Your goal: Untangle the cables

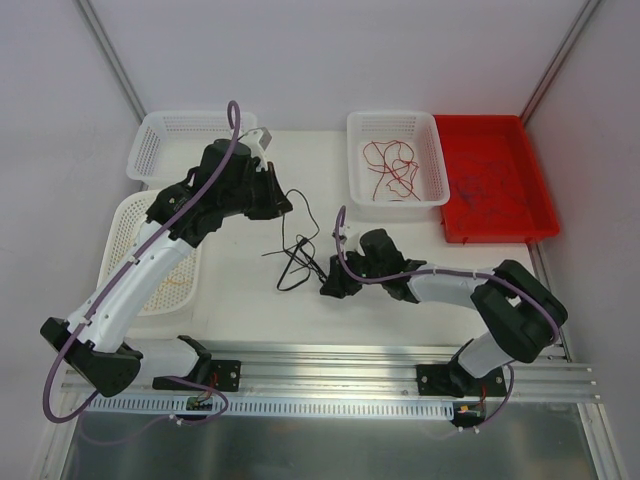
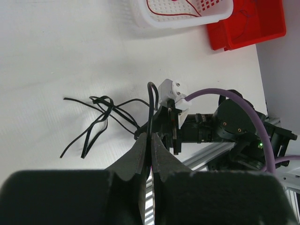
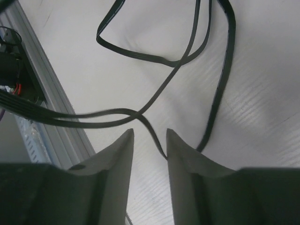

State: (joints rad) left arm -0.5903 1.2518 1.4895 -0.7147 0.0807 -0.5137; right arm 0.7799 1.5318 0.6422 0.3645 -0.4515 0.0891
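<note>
The thin, glossy black cables (image 1: 297, 262) are lying in a loose curly tangle on the matte white table (image 1: 245, 290). The left hand (image 2: 151, 139) is pinching one strand tight; the right hand (image 3: 150, 140) is gaping narrowly around another

This is a robotics lab test cell, not a home or shop. Two jointed arms, the left arm (image 1: 140, 270) and right arm (image 1: 450, 285), are bolted to an aluminium rail (image 1: 330, 365) at the near edge of a plain white surface (image 1: 250, 300). Bare pale walls (image 1: 330, 50) and slanted metal frame struts (image 1: 110, 60) enclose it like a booth. Exposed purple hoses (image 1: 385, 278) run along the arms, and white plastic baskets (image 1: 395, 117) and a red tray (image 1: 500, 237) sit at the back as bins.
</note>
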